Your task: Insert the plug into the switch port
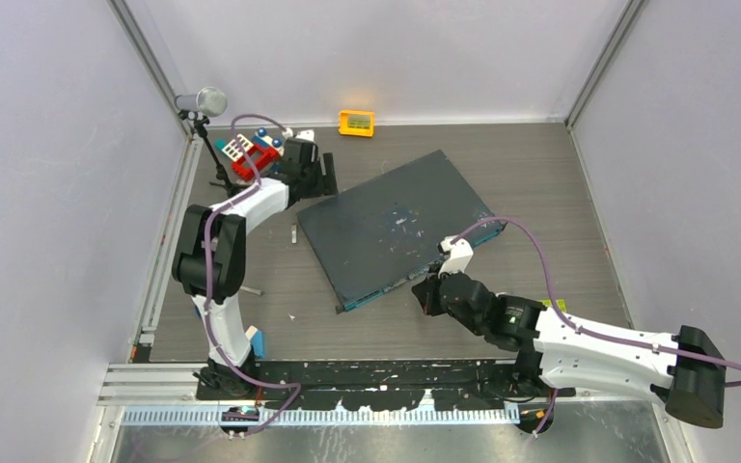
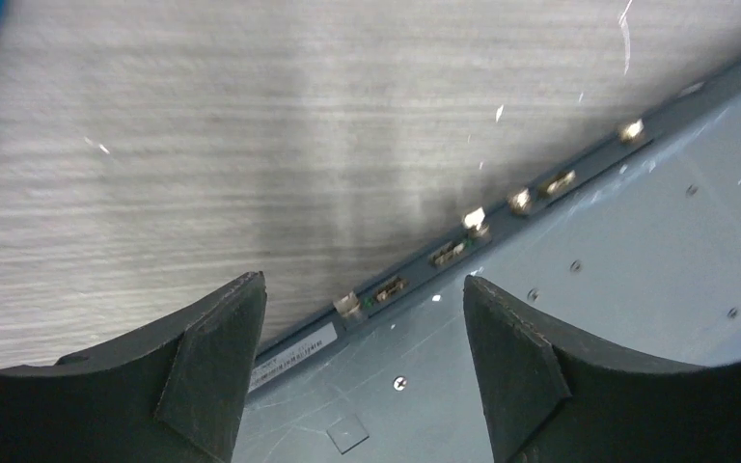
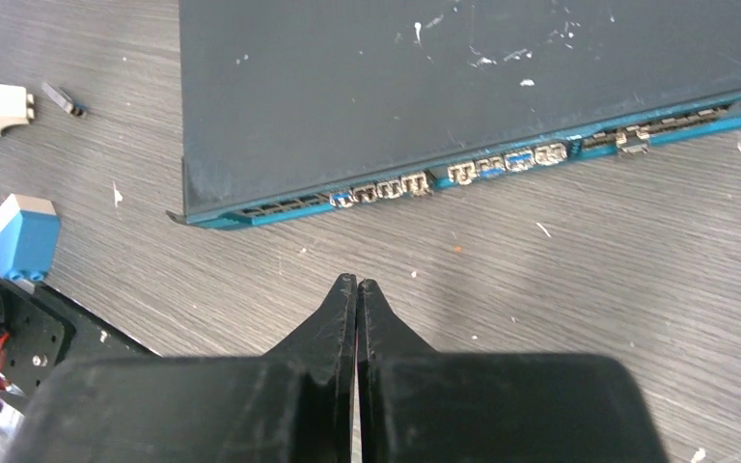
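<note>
right gripper [image 3: 357,282] pinched shut, empty, aimed at the switch port [image 3: 391,188] row on the teal front face, just short of it | left gripper [image 2: 362,283] spread wide over the back edge of the dark box [image 1: 391,227] | yellow box [image 1: 356,122] way off by the far wall

Orange-yellow box [image 1: 356,122], blue block [image 3: 19,236]

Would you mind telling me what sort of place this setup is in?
Probably a robotics lab test cell: pale panel walls in metal framing enclose a grey wood-grain table, and a white left robot arm and a white right robot arm are bolted at its near edge.
</note>
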